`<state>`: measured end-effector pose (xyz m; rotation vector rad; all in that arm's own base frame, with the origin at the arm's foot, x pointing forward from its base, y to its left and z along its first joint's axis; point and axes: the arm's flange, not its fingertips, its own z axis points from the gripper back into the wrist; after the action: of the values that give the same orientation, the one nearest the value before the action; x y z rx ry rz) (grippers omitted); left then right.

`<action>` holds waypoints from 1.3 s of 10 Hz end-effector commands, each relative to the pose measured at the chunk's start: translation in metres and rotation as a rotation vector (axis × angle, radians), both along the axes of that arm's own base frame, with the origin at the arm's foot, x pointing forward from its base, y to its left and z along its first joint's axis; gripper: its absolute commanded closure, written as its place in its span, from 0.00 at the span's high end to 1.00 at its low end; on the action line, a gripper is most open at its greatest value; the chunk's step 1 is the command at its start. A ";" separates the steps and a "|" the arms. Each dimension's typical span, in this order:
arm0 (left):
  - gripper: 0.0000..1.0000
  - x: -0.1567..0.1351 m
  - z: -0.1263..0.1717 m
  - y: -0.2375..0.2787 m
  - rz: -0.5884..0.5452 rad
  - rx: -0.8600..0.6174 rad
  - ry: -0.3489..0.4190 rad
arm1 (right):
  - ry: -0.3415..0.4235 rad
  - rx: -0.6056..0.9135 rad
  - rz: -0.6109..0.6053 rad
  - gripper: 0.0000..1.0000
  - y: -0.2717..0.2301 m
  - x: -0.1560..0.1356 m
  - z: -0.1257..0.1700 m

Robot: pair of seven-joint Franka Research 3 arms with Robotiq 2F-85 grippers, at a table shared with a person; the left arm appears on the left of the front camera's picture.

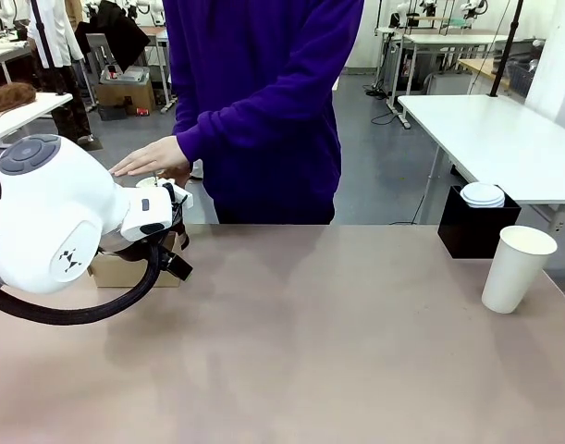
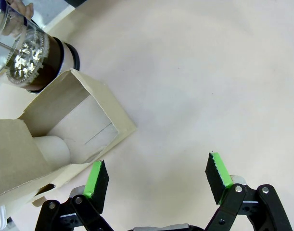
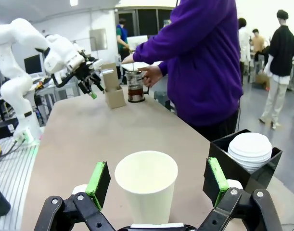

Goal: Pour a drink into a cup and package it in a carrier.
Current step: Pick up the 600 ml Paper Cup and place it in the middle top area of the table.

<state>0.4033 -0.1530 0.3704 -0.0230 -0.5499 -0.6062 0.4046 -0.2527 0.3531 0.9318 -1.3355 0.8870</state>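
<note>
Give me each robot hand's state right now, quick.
Left hand: open, holding nothing, near the cardboard carrier.
Right hand: open, holding nothing; the paper cup stands ahead of it.

Bright, even overhead lighting; the table carries only faint, soft shadows. Left wrist view: glare sparkles on the glass pitcher at 10 o'clock. Right wrist view: ceiling lamp at 11 o'clock, wide-angle bending toward the edges.
</note>
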 end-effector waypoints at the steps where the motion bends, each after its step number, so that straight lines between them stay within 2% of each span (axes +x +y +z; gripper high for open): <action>1: 1.00 0.000 0.000 0.001 0.001 -0.002 0.001 | -0.081 -0.001 -0.001 1.00 -0.003 -0.007 -0.023; 3: 1.00 0.000 0.000 0.001 0.001 -0.002 0.001 | -0.107 -0.021 -0.028 1.00 0.004 -0.011 -0.048; 7: 1.00 0.000 0.000 0.001 0.001 -0.002 0.001 | -0.040 -0.038 -0.013 1.00 0.026 -0.006 -0.085; 13: 1.00 0.000 0.000 0.001 0.001 -0.002 0.001 | -0.001 -0.010 -0.081 1.00 0.057 0.011 -0.110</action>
<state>0.4033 -0.1530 0.3704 -0.0229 -0.5499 -0.6061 0.4122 -0.2054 0.2454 0.8924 -1.3382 0.8511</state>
